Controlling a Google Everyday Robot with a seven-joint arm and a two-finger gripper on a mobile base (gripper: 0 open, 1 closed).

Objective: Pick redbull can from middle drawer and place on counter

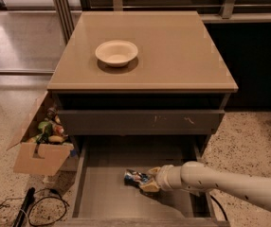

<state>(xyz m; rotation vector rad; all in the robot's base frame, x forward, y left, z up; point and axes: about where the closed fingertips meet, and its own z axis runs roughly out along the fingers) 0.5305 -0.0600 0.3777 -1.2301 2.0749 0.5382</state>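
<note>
**Gripper at the can inside the open middle drawer**

Camera view: A dark cabinet stands on a speckled floor (pixel 251 136), seen from above and in front. Its top is the counter (pixel 178 56), a glossy tan slab with a thin pale edge. A cream bowl (pixel 116 52) sits upright on the counter, left of centre and about midway from front to back.

Below the counter, a closed drawer front (pixel 140 122) carries a few pale scratches right of its middle. Under that, the middle drawer (pixel 104 190) is pulled out toward the camera, showing a plain grey floor and low side walls.

The redbull can (pixel 133 176) lies on its side on the drawer floor, right of centre. It is blue and silver with small bright marks, and its lettering is too small to read. The gripper (pixel 149 182) is low inside the drawer, right at the can's right end and touching or nearly touching it. I cannot tell how far open or closed it is, or whether it has hold of the can. The pale arm (pixel 221 182) reaches in from the lower right, over the drawer's right wall.

Left of the cabinet, an open cardboard box (pixel 40 157) holds mixed colourful items. A black cable (pixel 29 207) lies on the floor in front of it.
</note>
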